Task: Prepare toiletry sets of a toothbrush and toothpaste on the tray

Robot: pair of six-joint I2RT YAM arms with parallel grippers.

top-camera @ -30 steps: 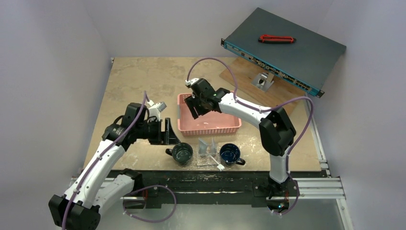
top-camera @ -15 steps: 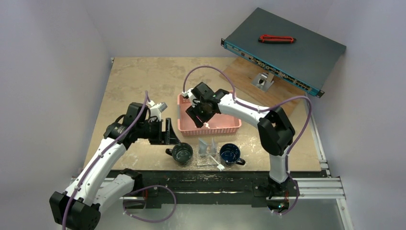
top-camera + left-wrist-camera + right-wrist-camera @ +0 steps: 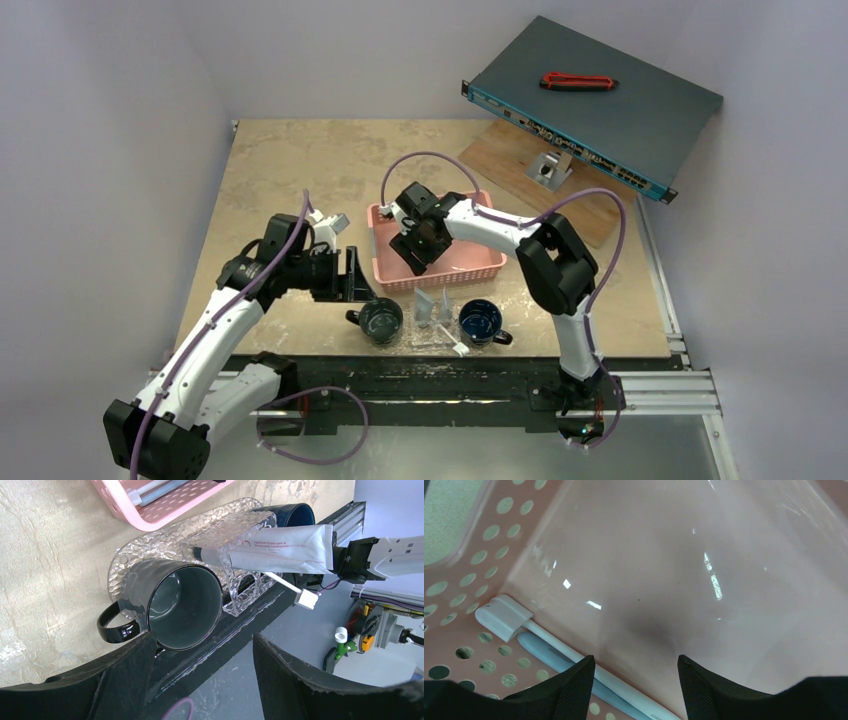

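Observation:
The clear tray (image 3: 150, 545) lies near the table's front edge with a black mug (image 3: 185, 605) and a dark blue mug (image 3: 480, 322) on it. Between the mugs, a white toothpaste (image 3: 280, 550) with red print and a white toothbrush (image 3: 287, 586) lean on a clear rack. My left gripper (image 3: 202, 645) hangs open just left of the black mug, holding nothing. My right gripper (image 3: 634, 662) is open low inside the pink basket (image 3: 469, 580). A white toothbrush (image 3: 554, 642) and a light blue toothbrush (image 3: 541, 652) lie along the basket wall by its left finger.
The pink basket (image 3: 440, 268) sits just behind the tray (image 3: 425, 338). A grey network switch (image 3: 590, 100) with a red tool (image 3: 578, 80) on top rests tilted over a wooden board (image 3: 520, 165) at the back right. The table's front edge and rail run right below the mugs.
My right gripper has moved down and toward the front-left corner of the basket floor, closer to the two toothbrushes. The left arm has not moved.

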